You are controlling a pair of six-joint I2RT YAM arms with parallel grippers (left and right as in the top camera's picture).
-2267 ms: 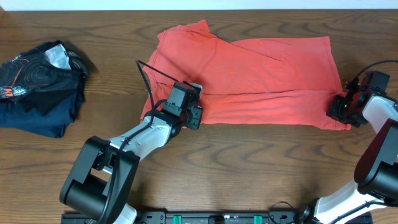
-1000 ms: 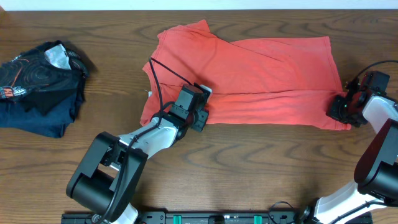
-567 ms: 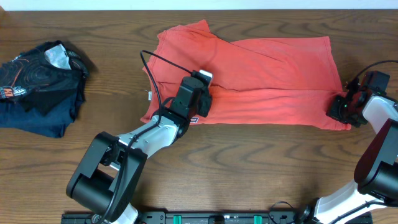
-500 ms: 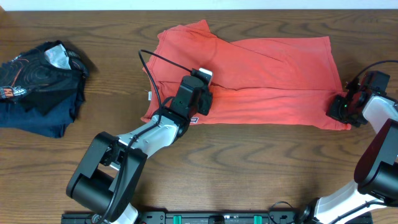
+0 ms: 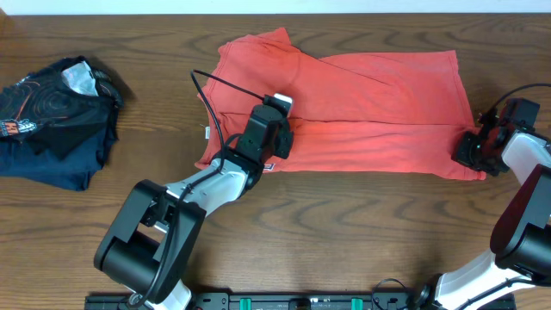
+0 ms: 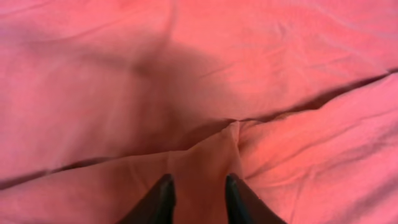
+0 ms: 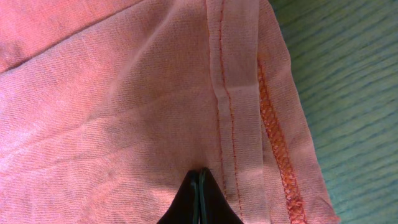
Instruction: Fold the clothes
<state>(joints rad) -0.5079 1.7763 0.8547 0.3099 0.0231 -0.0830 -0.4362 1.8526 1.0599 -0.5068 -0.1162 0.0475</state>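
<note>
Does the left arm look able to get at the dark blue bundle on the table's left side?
Probably yes. The dark blue bundle lies on the left arm's own side, bare table between them. The left gripper hovers open above the red T-shirt, so it looks free to swing over.

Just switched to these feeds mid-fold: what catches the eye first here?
The coral-red T-shirt dominates, spread across the far middle of the table. The left gripper hovers above its near-left part, jaws parted, while the right gripper is shut on its near-right corner. A dark clothing heap sits far left.
</note>
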